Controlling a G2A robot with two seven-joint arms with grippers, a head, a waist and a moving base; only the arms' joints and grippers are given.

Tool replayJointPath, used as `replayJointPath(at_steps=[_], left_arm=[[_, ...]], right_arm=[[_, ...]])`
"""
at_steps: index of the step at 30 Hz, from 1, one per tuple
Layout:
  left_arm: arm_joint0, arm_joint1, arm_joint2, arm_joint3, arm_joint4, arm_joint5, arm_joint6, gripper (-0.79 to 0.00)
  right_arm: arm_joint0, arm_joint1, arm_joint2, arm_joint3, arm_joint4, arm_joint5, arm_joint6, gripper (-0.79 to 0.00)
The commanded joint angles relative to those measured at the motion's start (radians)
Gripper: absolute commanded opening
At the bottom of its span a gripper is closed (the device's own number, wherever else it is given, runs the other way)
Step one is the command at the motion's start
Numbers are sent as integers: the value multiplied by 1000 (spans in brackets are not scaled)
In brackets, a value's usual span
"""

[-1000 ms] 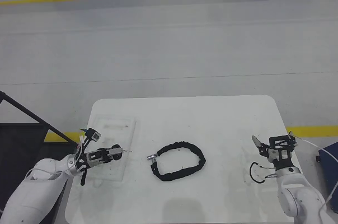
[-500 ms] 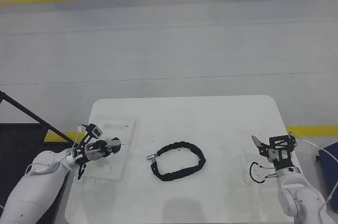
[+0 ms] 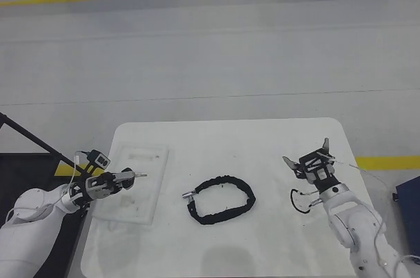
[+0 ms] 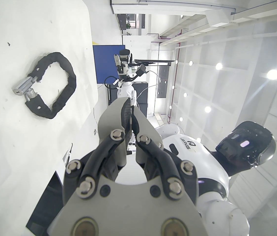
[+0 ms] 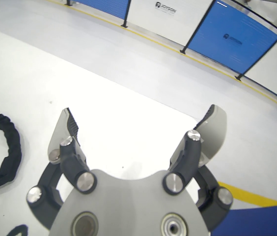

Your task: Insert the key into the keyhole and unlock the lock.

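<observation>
At table [image 3: 265, 139] left edge: left gripper [image 3: 128, 176] clamped on key [image 3: 139, 175]; right gripper [image 3: 307, 151] wide. Advised: align key squarely with keyhole [image 4: 16, 91] before pushing.

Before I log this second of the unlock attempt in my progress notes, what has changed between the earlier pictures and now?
The left gripper, fingers shut on the key, drew back from the lock toward the left edge of the table. The right gripper, fingers open, moved in over the table toward the lock. Nothing was taken hold of or let go; the lock lay unmoved.
</observation>
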State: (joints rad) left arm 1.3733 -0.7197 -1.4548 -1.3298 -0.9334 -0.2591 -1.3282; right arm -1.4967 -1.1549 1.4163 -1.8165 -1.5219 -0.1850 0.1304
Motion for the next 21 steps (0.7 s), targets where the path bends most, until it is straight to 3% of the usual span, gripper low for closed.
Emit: replayJointPath(at_steps=[1, 8, 14, 21], left_arm=[[0, 0, 0, 0, 0, 0, 0, -785], [0, 0, 0, 0, 0, 0, 0, -785], [0, 0, 0, 0, 0, 0, 0, -785], [0, 0, 0, 0, 0, 0, 0, -785]], right_arm=[[61, -4, -62, 20, -31, -42, 81, 0], [205, -24, -269, 138, -159, -190, 120, 0], [242, -40, -347, 218, -191, -169, 103, 0], [245, -44, -361, 241, -198, -153, 90, 0]])
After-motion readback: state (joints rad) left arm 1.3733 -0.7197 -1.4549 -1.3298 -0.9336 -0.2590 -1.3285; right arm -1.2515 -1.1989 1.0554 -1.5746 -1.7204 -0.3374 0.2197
